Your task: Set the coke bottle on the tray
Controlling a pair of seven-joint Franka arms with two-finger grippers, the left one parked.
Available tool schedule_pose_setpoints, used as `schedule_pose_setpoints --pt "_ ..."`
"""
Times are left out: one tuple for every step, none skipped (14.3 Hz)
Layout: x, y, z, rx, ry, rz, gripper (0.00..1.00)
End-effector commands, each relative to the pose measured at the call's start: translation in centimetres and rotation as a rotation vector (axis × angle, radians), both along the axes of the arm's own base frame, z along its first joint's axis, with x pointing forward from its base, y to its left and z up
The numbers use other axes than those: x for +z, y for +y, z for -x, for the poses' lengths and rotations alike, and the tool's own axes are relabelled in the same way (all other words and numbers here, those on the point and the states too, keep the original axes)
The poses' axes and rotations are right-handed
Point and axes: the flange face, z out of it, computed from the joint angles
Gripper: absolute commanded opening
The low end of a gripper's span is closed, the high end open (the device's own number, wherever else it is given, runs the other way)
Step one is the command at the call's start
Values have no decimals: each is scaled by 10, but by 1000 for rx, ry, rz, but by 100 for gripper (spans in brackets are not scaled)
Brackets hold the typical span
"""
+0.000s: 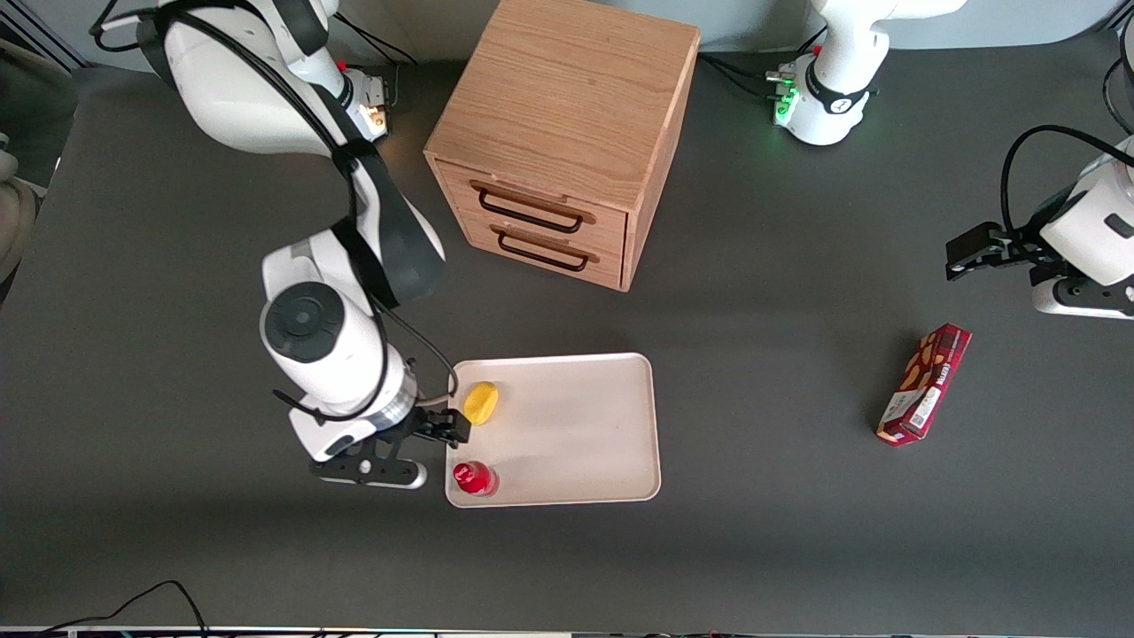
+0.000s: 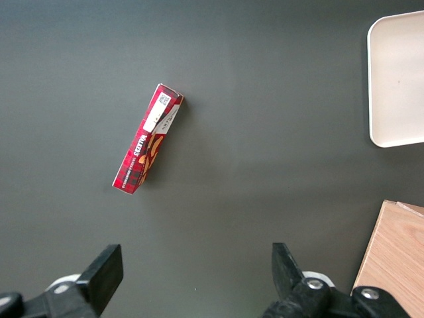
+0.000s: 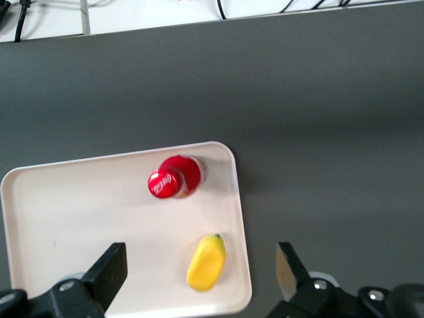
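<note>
The coke bottle (image 1: 475,478) stands upright on the cream-white tray (image 1: 576,434), in the tray corner nearest the front camera at the working arm's end. The right wrist view shows its red cap with white lettering (image 3: 173,179) inside the tray (image 3: 79,218). My right gripper (image 1: 447,427) hovers over the tray's edge, between the bottle and a yellow banana-shaped toy (image 1: 481,402). It is open and empty. In the right wrist view, the gripper (image 3: 201,268) has its fingers spread wide either side of the yellow toy (image 3: 205,264), apart from the bottle.
A wooden two-drawer cabinet (image 1: 567,133) stands farther from the front camera than the tray. A maroon snack box (image 1: 924,383) lies toward the parked arm's end of the table; it also shows in the left wrist view (image 2: 147,147), with a tray corner (image 2: 397,79).
</note>
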Motion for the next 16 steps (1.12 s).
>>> schedule_pose_setpoints --pt "55 -39 17 17 75 -32 100" --pt "77 -56 26 20 88 -33 100" --pt "96 -75 34 27 90 -36 100" --pt "114 -97 44 40 98 -39 100" --pt "132 -120 53 42 102 -51 100" --pt "149 -142 65 43 107 -54 100" --pt "165 -165 79 37 111 -51 100" --pt "178 -186 95 35 115 -47 100" --pt "191 -203 112 63 104 -33 100" --pt "201 -224 126 79 95 -5 100" --pt "218 -250 140 60 74 3 100" --pt "228 -275 147 36 59 0 100" --pt "233 -283 151 33 60 -2 100" --pt "241 -286 156 28 69 -2 100" --pt "247 -286 158 28 74 -4 100" --pt "248 -286 157 29 83 -2 100"
